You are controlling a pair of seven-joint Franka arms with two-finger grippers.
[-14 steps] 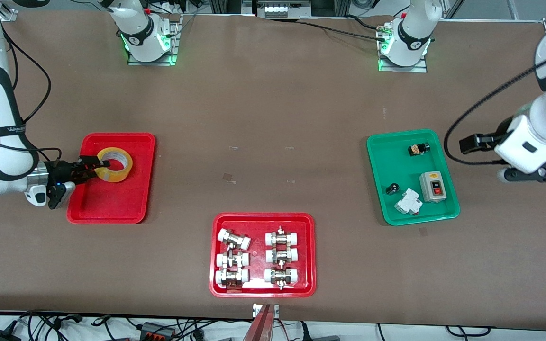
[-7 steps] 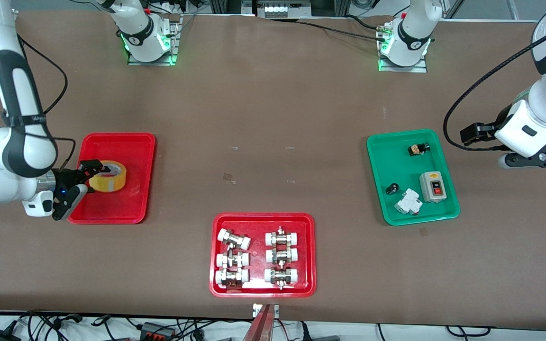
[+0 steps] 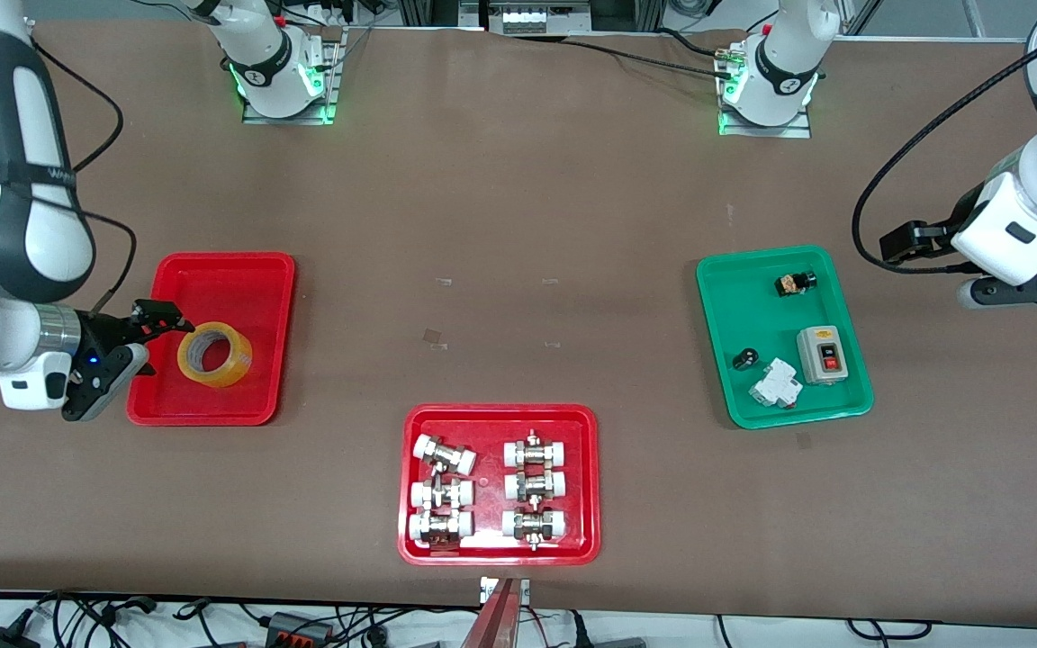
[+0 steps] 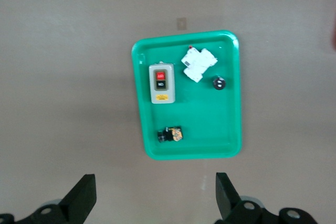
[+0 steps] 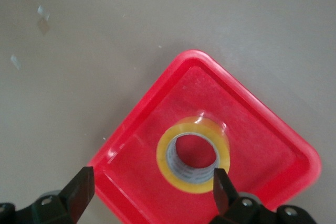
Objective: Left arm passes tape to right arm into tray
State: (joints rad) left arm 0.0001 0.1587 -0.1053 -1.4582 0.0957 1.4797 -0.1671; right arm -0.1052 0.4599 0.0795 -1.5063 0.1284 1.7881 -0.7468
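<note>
From the front we see the tape lying in the tray, in the half nearer the camera and about midway between its left and right edges. The roll is flat, so its hole faces straight up, and the pale core shows inside the yellow band. The right gripper hangs over the tray's rim just beside the roll, its black fingers spread and touching nothing. The left gripper is up in the air over bare table at the left arm's end, next to the green tray, and that arm waits there. A second red tray holding pipe fittings sits close to the camera at the middle of the table. In the left wrist view, we look down between two widely parted fingertips at the green tray with a switch box in it. In the right wrist view, the roll rests inside the tray, its open centre turned up at the lens, and the fingertips stand apart on either side without contact.
</note>
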